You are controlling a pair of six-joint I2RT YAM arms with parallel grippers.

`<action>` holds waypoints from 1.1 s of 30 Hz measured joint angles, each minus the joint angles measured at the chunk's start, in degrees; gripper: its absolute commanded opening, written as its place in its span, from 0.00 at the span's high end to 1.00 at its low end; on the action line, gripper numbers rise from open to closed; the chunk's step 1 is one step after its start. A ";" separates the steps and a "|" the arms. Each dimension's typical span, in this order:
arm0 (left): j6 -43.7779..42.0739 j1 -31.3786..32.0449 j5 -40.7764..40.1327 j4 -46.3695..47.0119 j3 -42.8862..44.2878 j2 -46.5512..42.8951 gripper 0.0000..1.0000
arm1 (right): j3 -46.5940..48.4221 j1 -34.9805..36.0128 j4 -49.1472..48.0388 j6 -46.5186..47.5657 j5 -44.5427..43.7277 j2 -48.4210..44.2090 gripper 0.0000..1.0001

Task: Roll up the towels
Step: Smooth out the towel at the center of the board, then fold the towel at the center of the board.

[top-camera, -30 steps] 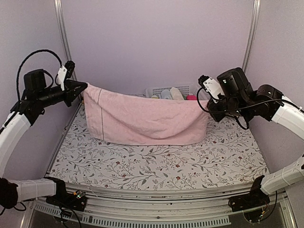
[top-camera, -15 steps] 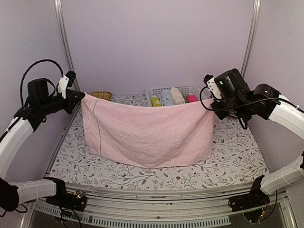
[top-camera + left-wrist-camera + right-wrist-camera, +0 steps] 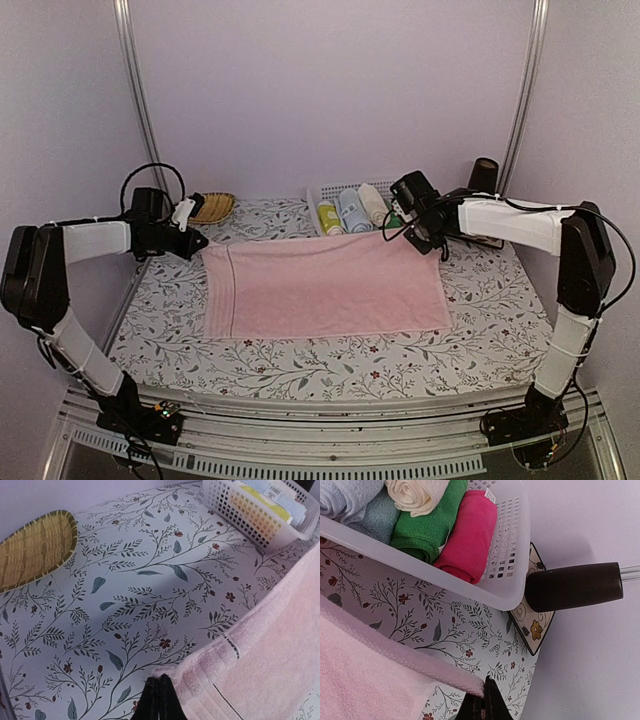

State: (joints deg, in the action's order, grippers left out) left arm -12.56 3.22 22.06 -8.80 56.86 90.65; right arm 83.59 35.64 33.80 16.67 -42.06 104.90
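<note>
A pale pink towel [image 3: 325,290] is spread out with its near part on the floral table and its far edge held up, long side running left to right. My left gripper [image 3: 200,243] sits at its far left corner, shut on that corner. In the left wrist view the black fingertips [image 3: 159,679] meet at the towel [image 3: 265,665] corner, which is raised. My right gripper [image 3: 432,243] is at the far right corner, shut on it. In the right wrist view the towel [image 3: 365,680] edge rises off the table to the closed gripper [image 3: 488,682].
A white plastic basket [image 3: 315,192] of rolled towels stands just behind the pink towel, close to the right gripper. A wicker tray [image 3: 213,206] lies at the back left. A dark cylinder [image 3: 485,172] on a patterned tile [image 3: 532,625] stands at the back right.
Both grippers have come down and back with the towel. It hung stretched between them in the air; now only its near part lies on the table, the far edge still held up, its corners still pinched.
</note>
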 measured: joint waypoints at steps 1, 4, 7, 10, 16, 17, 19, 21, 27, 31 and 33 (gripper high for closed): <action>0.00 0.09 -0.50 0.70 0.20 1.07 1.00 | 0.26 -0.04 -0.39 0.33 0.02 0.81 0.97; -0.22 0.66 -1.40 2.89 0.44 2.19 1.00 | 0.50 -0.07 -1.66 1.25 0.28 1.40 0.97; -0.94 1.29 -1.29 4.94 0.46 2.08 1.00 | 0.68 -0.07 -2.40 1.44 0.52 1.29 0.97; -2.12 1.25 -0.79 6.64 -0.96 0.57 1.00 | -1.05 -0.07 -2.43 1.07 1.31 -0.09 0.97; -6.10 0.70 2.05 7.39 -8.39 -8.79 1.00 | -9.35 -0.07 -0.57 -1.51 3.67 -6.88 0.97; -7.19 0.52 2.89 7.39 -9.75 -10.64 1.00 | -10.80 -0.07 -0.22 -2.27 4.13 -7.91 0.97; -9.44 0.17 4.42 6.93 -11.65 -13.20 1.00 | -12.44 -0.04 0.87 -3.32 5.07 -9.16 0.97; -12.11 -0.11 5.92 5.70 -12.83 -14.71 1.00 | -13.92 0.09 1.60 -4.48 5.92 -10.10 0.97; -22.23 -0.31 9.86 -0.46 -16.68 -17.03 1.00 | -18.64 2.23 4.28 -7.26 7.32 -10.95 0.97; -28.55 -0.31 11.08 -4.13 -18.67 -18.75 1.00 | -21.14 4.02 5.99 -8.55 8.31 -10.95 0.97; -31.58 -0.28 11.37 -5.53 -19.56 -20.00 1.00 | -21.97 4.85 6.40 -8.96 8.55 -10.95 0.97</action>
State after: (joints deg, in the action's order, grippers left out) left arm -44.14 2.94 33.43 -14.33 37.30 70.65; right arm 61.63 40.49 40.21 7.70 -33.52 93.95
